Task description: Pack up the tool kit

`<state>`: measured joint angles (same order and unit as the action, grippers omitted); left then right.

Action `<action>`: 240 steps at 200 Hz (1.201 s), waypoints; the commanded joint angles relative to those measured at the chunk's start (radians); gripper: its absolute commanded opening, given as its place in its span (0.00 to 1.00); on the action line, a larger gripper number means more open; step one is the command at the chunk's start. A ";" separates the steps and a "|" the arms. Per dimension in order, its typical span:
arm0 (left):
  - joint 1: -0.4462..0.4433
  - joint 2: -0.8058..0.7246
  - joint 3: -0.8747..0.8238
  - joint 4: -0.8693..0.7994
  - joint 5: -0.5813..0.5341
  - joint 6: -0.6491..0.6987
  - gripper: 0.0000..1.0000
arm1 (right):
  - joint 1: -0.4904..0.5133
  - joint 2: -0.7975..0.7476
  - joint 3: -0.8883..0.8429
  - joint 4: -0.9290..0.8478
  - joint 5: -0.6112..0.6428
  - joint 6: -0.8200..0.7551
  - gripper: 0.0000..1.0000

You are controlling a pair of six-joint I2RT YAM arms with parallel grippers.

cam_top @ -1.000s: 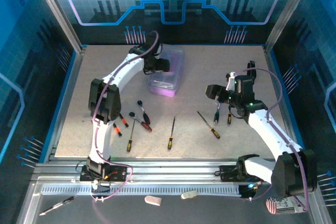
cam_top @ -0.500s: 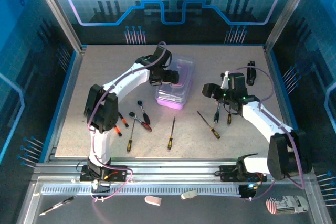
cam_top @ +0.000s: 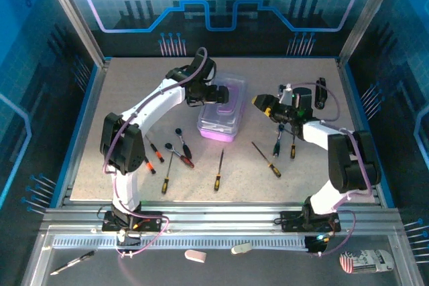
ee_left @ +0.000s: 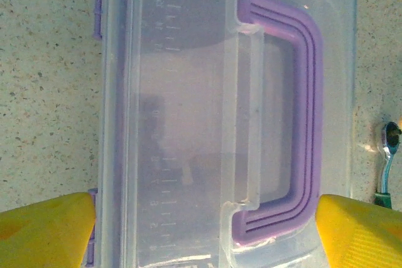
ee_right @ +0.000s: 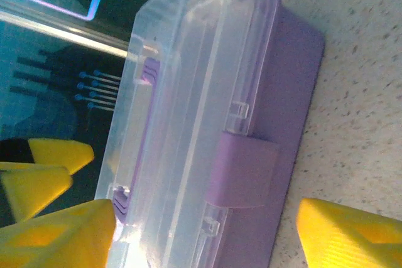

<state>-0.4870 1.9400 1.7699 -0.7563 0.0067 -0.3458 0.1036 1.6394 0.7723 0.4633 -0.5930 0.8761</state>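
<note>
The speckled table (cam_top: pixel 268 72) carries everything. The tool kit's case (cam_top: pixel 221 117) lies flat in the table's far half, about midway between the left and right edges, with its long sides running roughly from the far edge toward the near one. Its clear lid (ee_left: pixel 182 123) is down on the purple base. A purple latch (ee_right: pixel 242 171) sits on the side toward the right edge, and the purple handle (ee_left: pixel 308 123) is folded flat into the lid. Through the cloudy plastic only a purple tint and a dim shadow show, so what lies inside cannot be told.

The left pincer (cam_top: pixel 213 94) hangs over the case's middle, spread wide, with a yellow finger (ee_left: pixel 44 230) toward each long side. Whether they touch the case cannot be told. The right pincer (cam_top: pixel 259 102) is just beside the case's right side, facing the latch, also spread wide and holding nothing.

Slim screwdrivers (cam_top: pixel 218 169) lie loose between the case and the near edge. Some are toward the left edge and some toward the right, all outside the case. A chrome-headed ratchet (ee_left: pixel 386 161) lies on the table beside the case. A black oblong object (cam_top: pixel 320 92) sits near the far right corner.
</note>
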 commanded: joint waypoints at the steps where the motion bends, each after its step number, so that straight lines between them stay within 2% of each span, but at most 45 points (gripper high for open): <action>1: 0.004 0.049 0.075 -0.062 0.029 0.037 0.92 | 0.004 0.066 -0.024 0.221 -0.109 0.120 0.73; 54: 0.004 0.148 0.120 -0.091 0.061 0.043 0.96 | 0.039 0.154 -0.024 0.279 -0.123 0.148 0.75; 127: 0.004 0.185 0.110 -0.104 0.031 0.062 0.96 | 0.059 0.258 -0.004 0.364 -0.141 0.203 0.78; 169: 0.009 0.181 0.056 -0.069 0.027 0.068 0.85 | 0.071 0.296 0.015 0.387 -0.143 0.221 0.79; 183: 0.016 0.177 0.018 -0.038 0.060 0.057 0.82 | 0.072 0.315 0.027 0.401 -0.152 0.237 0.79; 208: 0.048 0.162 -0.079 0.060 0.196 0.014 0.77 | 0.083 0.337 0.046 0.430 -0.178 0.258 0.78; 240: 0.058 0.156 -0.122 0.083 0.202 0.006 0.76 | 0.095 0.346 0.054 0.467 -0.195 0.282 0.77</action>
<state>-0.4271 2.0354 1.7229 -0.6556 0.1295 -0.3149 0.1711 1.9621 0.8013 0.8707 -0.7528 1.1278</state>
